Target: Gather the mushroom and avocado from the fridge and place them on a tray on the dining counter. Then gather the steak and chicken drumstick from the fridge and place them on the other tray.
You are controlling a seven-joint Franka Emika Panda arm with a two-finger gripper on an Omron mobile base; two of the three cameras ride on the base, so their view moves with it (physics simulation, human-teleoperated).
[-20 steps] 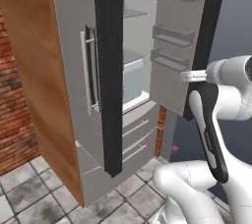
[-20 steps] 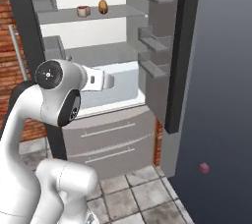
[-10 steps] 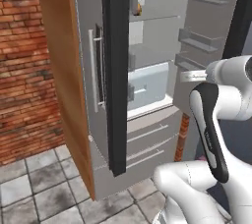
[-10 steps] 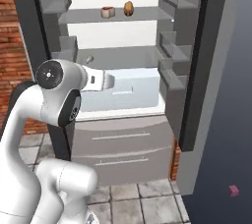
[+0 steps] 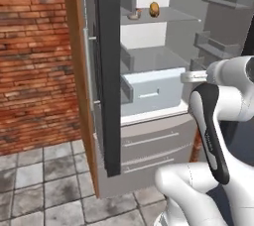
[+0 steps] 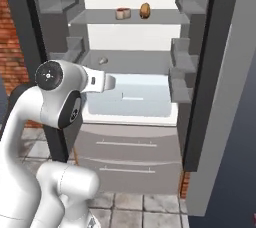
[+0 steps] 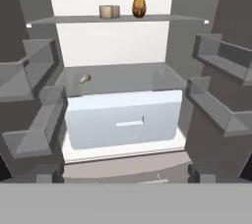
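The fridge (image 5: 106, 71) stands open in front of me, both doors swung wide. On its upper glass shelf (image 7: 162, 18) a brown-orange oval thing (image 7: 139, 7) sits beside the beige steak (image 7: 109, 11); I cannot tell if the oval is the avocado. On the shelf below lies a small grey-tan lump (image 7: 85, 77), which looks like the mushroom (image 6: 102, 60). My gripper (image 7: 126, 171) is open, level with the pale crisper drawer (image 7: 123, 122) and short of it, holding nothing. Chicken drumstick, both trays and the dining counter are out of view.
Door bins (image 7: 221, 61) jut in on both sides of the opening. Two grey freezer drawers (image 6: 127, 154) sit below the crisper. A wooden panel (image 5: 79, 71) and brick wall (image 5: 34, 56) are to the left. Grey tiled floor (image 5: 44, 185) lies beneath.
The whole picture has shifted: the base has moved, so the open fridge interior now sits straight ahead and closer. The arm keeps its pose and the gripper stays open.
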